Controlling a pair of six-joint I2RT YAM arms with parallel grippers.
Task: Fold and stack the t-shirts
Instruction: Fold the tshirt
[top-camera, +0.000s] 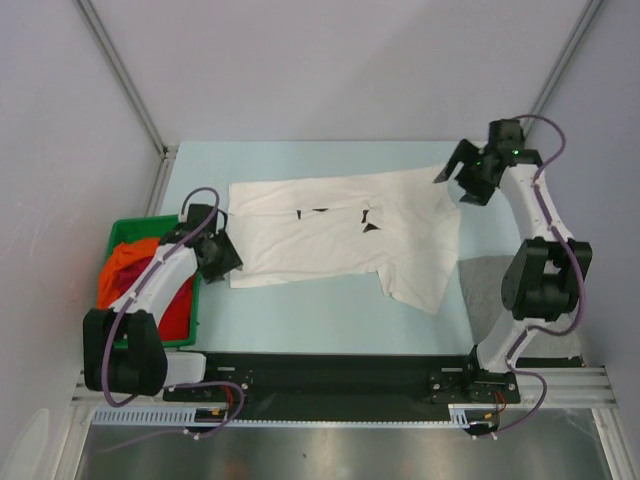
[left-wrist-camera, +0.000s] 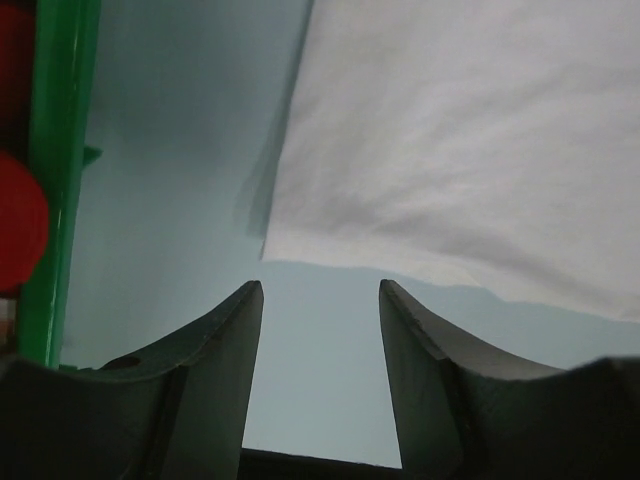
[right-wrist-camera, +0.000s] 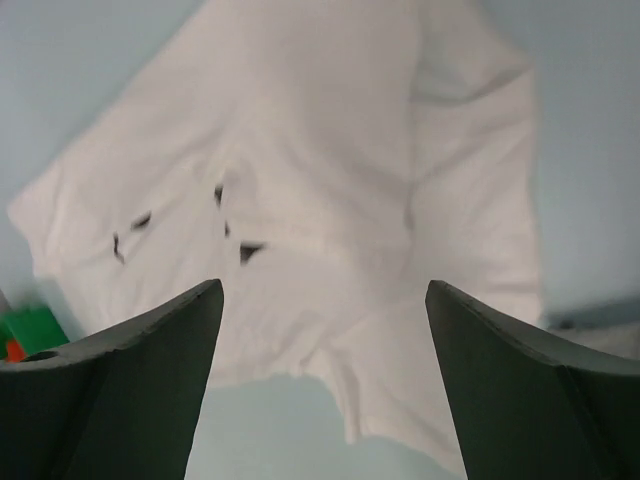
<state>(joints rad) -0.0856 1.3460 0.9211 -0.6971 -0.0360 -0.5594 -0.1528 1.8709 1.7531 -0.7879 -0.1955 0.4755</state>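
**White shirt spread, both grippers open**

The white shirt (top-camera: 330, 235) lies spread mid-tabletop (top-camera: 300, 310). The left gripper (left-wrist-camera: 320, 290) sits open and empty at its left edge. The right gripper (right-wrist-camera: 320, 290) hangs wide open above its far right end. An orange shirt (top-camera: 125, 270) and a red shirt (top-camera: 180, 310) lie in the bin (top-camera: 125, 228) at left.

Bits I can't see well
The left arm (top-camera: 160, 272) hides part of the green bin (top-camera: 130, 224) and orange shirt (top-camera: 120, 265); dark marks (top-camera: 372, 226) on the white shirt (top-camera: 330, 240) are too small to tell
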